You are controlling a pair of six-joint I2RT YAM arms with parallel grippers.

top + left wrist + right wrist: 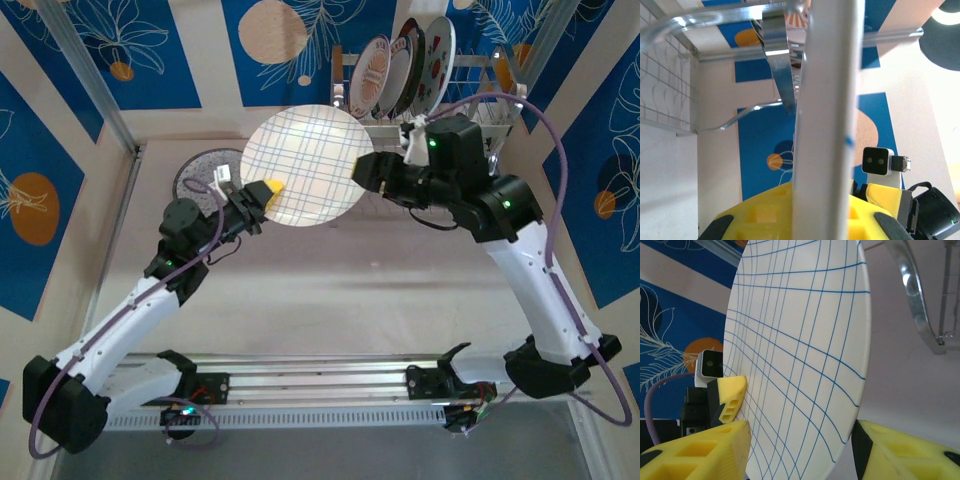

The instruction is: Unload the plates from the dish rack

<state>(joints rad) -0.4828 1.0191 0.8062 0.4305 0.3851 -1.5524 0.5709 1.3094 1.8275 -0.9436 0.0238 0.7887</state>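
Handover in the air: the plaid plate hangs between the two arms, apart from the dish rack at the back right. The left claw is clenched on its lower left rim. The right claw straddles the opposite rim, jaws slack with a gap showing on one side — released, by the look of it. A speckled plate lies on the surface just behind the left claw — the likely set-down spot.

My pale worktop, speckled grey plate flat at its far left, chrome dish rack standing far right, mounting rail along near edge.
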